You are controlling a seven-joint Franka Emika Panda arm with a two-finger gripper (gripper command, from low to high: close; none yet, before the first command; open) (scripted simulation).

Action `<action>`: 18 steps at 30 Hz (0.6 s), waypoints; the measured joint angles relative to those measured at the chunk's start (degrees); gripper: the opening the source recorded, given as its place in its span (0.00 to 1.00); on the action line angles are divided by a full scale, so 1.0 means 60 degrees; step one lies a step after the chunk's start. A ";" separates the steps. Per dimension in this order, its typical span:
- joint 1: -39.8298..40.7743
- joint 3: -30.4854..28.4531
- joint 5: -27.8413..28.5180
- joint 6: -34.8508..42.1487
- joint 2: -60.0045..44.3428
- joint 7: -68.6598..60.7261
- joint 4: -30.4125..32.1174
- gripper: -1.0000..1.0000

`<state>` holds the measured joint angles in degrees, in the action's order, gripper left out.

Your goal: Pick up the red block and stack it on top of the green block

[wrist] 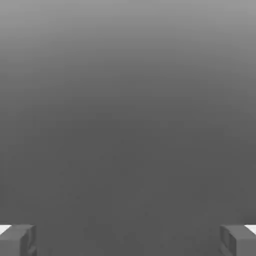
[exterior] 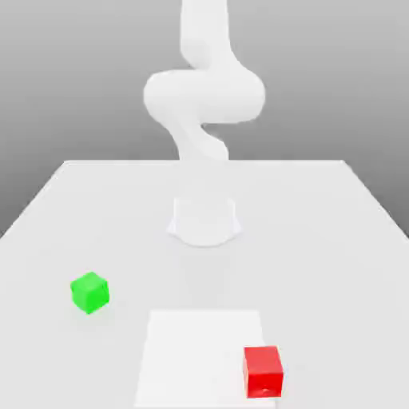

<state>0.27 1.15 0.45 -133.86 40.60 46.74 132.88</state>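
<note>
In the hand view the gripper [wrist: 128, 240] has its two grey fingers [wrist: 17, 240] spread wide apart, one at each side of the picture, with nothing between them and nothing touching either pad; beyond them lies only a plain grey gradient. In the exterior view the white arm [exterior: 204, 96] rises from its round base [exterior: 204, 221] at the middle of the white table [exterior: 319, 240], bends in a thick curve and runs up out of the picture. The red block [exterior: 263, 371] sits flat on the table near the front edge, toward the exterior view's right, its lower part reaching almost to the picture's bottom edge; it overlaps the right side of a brighter white rectangle [exterior: 200, 351] on the surface, though whether it rests on that patch or just beside it cannot be told for certain. The green block [exterior: 89, 291] stands on the table toward the exterior view's left, farther back than the red one and well apart from it, turned slightly so that a corner faces the camera. Bare tabletop lies between the two blocks, between each block and the base, and out to the table's far and side edges, which show as faint lines against the grey background.
</note>
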 joint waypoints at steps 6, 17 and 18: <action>0.0055 0.0424 0.0224 -0.0848 -0.2137 0.0401 0.0447 0.50; -0.0056 0.0969 0.0601 -0.2361 -0.5948 0.1098 0.1243 0.50; -0.0103 0.0996 0.0618 -0.2499 -0.6293 0.1150 0.1316 0.50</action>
<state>-0.35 7.12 4.16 -148.85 2.84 53.64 140.77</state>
